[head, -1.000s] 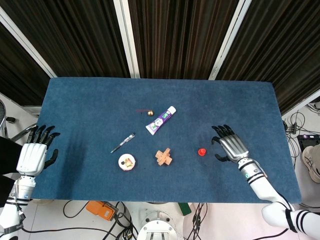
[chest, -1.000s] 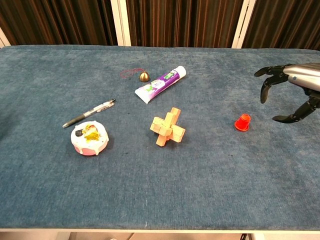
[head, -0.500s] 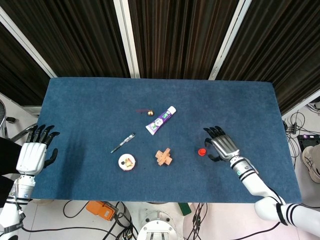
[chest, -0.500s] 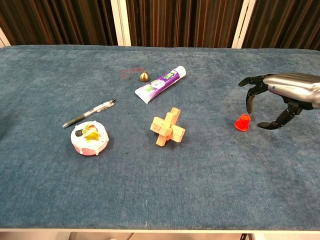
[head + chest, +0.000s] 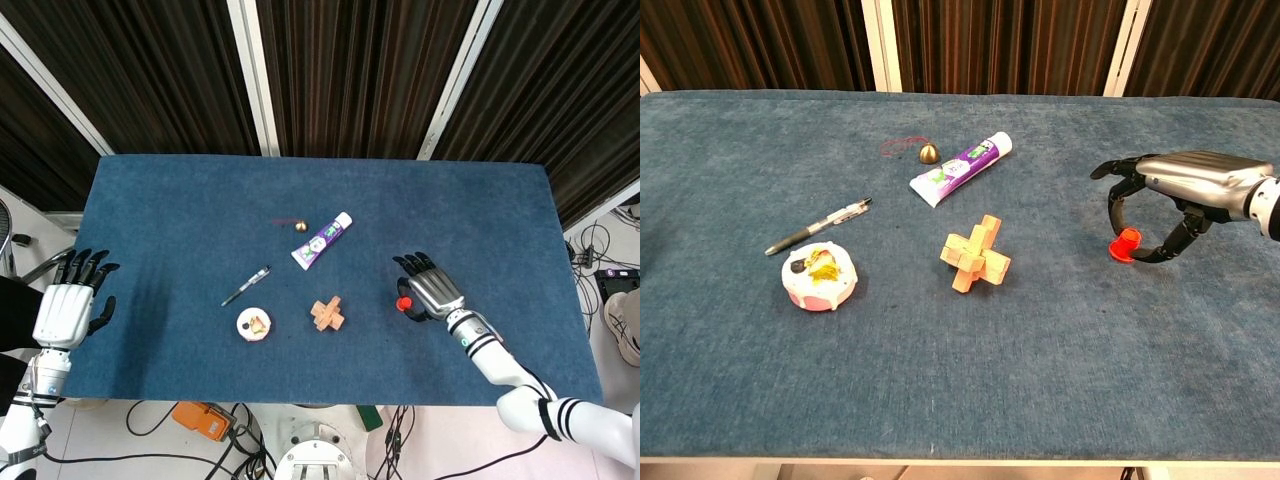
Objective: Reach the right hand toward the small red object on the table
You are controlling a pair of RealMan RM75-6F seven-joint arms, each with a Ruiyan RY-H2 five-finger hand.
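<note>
The small red object [image 5: 404,303] [image 5: 1126,245] stands on the blue table cloth [image 5: 200,200], right of centre. My right hand [image 5: 430,293] [image 5: 1180,185] arches over it from the right. Its fingers come down on the left side of the red object and the thumb curls in on the right side, close to it. I cannot tell whether they touch it; the fingers stay apart. My left hand [image 5: 68,310] hovers at the table's left edge with fingers spread and nothing in it; the chest view does not show it.
A wooden cross puzzle [image 5: 327,315] [image 5: 975,254] lies left of the red object. Further left are a pink-and-white round dish [image 5: 818,277] and a pen [image 5: 818,227]. A toothpaste tube [image 5: 960,170] and a small brass bell [image 5: 928,152] lie behind them.
My right hand has moved left across the table from well right of the red object until its fingers straddle it. The left hand has stayed put.
</note>
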